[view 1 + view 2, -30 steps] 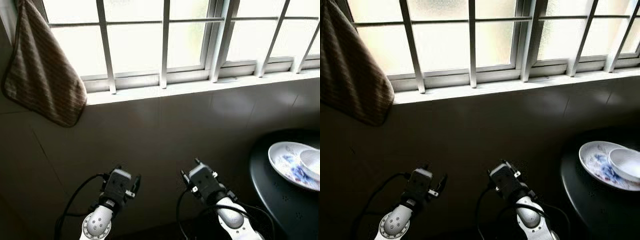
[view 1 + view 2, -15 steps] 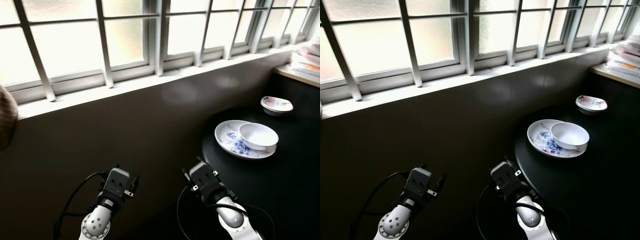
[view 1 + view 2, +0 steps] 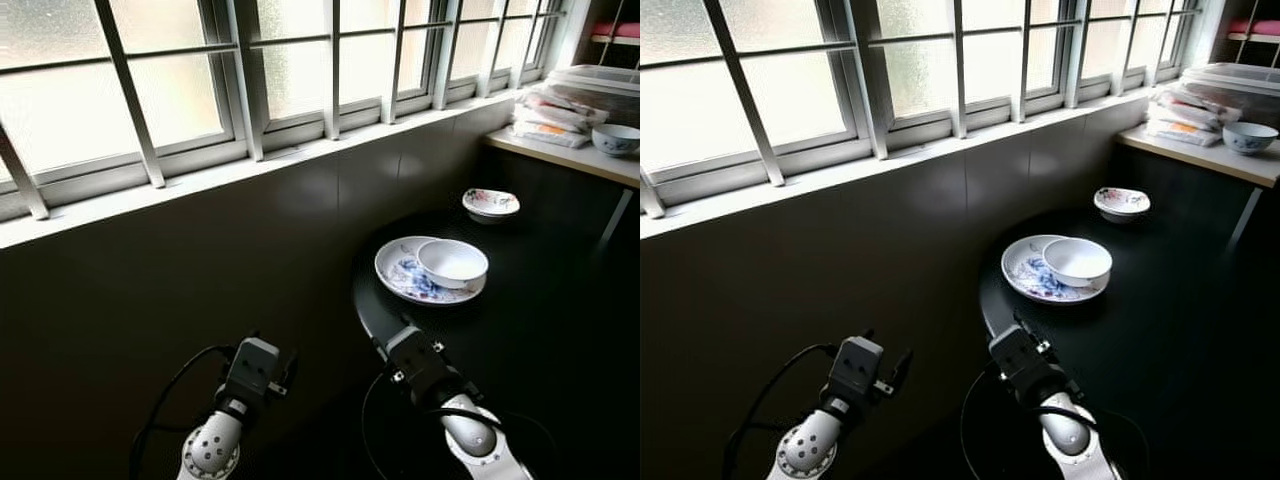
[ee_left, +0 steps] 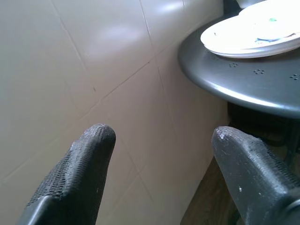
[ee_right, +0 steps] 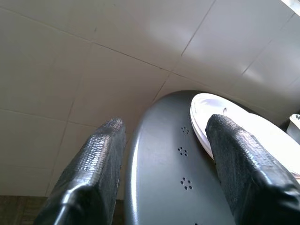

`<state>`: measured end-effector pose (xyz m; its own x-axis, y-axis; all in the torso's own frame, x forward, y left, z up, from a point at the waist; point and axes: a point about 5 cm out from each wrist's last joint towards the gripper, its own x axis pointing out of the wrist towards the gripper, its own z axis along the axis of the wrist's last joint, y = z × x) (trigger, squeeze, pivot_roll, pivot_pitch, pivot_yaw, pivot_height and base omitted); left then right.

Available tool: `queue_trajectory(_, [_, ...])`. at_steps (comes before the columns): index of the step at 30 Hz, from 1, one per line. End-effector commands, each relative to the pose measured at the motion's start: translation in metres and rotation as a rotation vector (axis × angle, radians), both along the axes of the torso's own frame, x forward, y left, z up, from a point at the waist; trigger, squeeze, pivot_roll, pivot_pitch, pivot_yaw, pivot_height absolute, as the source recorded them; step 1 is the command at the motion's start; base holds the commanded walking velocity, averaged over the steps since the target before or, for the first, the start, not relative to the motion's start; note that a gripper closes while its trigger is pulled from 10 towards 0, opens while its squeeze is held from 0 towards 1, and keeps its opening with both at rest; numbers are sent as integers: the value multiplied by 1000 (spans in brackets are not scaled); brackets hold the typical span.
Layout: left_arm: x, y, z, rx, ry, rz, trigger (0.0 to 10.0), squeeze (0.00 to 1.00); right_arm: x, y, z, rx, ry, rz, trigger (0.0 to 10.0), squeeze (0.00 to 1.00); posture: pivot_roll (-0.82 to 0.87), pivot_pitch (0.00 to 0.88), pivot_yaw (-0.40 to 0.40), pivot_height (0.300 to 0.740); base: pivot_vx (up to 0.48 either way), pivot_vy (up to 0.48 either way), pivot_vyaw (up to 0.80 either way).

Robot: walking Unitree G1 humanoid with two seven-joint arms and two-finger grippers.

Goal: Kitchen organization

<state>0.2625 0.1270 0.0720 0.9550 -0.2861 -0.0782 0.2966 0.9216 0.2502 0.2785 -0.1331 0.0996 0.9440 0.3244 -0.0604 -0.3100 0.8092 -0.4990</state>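
On the dark table [image 3: 520,330], far edge lost in shadow.

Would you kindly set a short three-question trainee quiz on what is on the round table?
1. True or false: the white bowl sits on the patterned plate.
2. How many dishes rest on the black round table? A) one B) two C) three
3. Fill in: both the left claw and right claw are ____, holding nothing.

Key: 1 true. 2 C: the plate, the bowl and the small floral dish. 3 open.
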Motion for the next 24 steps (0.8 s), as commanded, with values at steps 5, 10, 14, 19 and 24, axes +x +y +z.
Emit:
queue_trajectory(5, [1, 4, -1, 7, 8, 20, 10000, 0, 1, 3, 4, -45, -33, 25, 10000, 0, -43, 0, 23, 740, 52, 0, 160])
queue_trajectory(10, [4, 2, -1, 6, 8, 19, 10000, 0, 3, 2, 5, -51, -42, 29, 10000, 0, -53, 0, 15, 740, 210, 0, 640])
queue_trajectory(14, [4, 1, 0, -2, 4, 22, 10000, 0, 3, 0, 6, -58, -47, 26, 10000, 0, -63, 0, 21, 740, 0, 0, 0])
queue_trajectory(19, [3, 1, 0, 0, 5, 19, 10000, 0, 1, 1, 6, -64, -53, 22, 10000, 0, -73, 0, 37, 740, 0, 0, 0])
queue_trajectory(24, [3, 2, -1, 6, 8, 11, 10000, 0, 1, 3, 5, -65, -50, 22, 10000, 0, -71, 0, 42, 740, 0, 0, 0])
